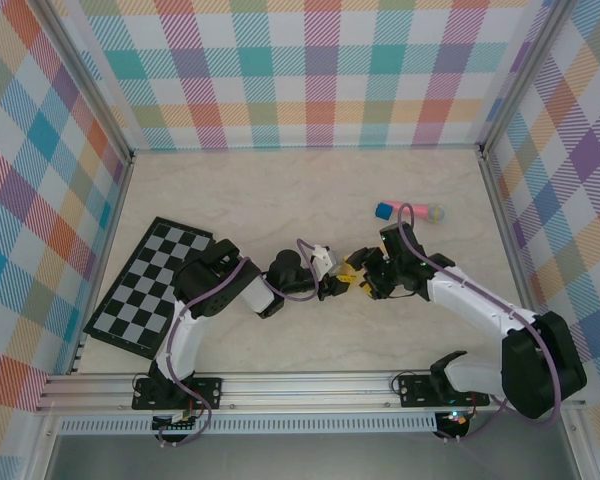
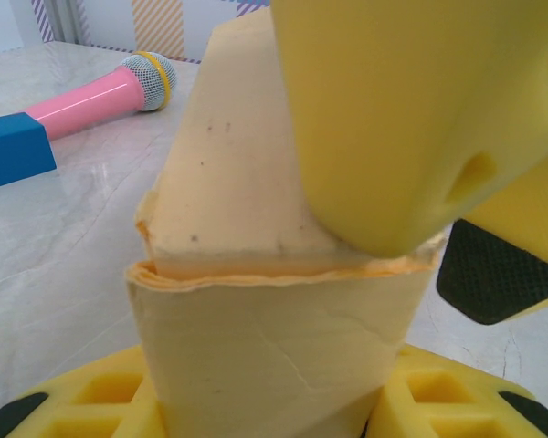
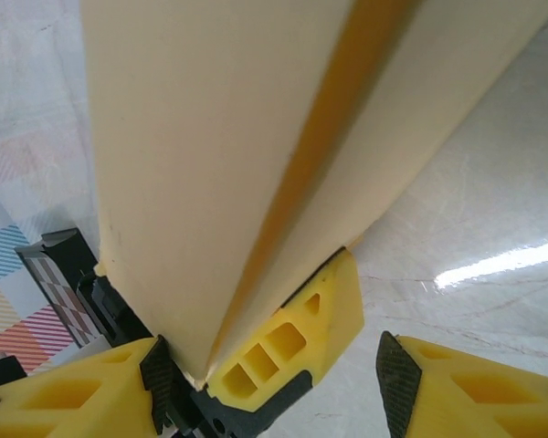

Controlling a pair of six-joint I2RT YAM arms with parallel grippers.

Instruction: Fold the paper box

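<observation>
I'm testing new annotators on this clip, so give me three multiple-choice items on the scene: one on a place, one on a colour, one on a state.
1. Seen from the top view, the checkered board lies:
A) on the left side
B) in the far right corner
C) against the far wall

2. The toy microphone has a handle that is:
A) green
B) pink
C) white

3. The paper box is:
A) lying flat and free
B) held in the left gripper
C) resting on the board

Answers:
1 A, it sits far left in the top view.
2 B, the handle shows pink next to the blue block.
3 B, the box rises from between that gripper's fingers.
</observation>
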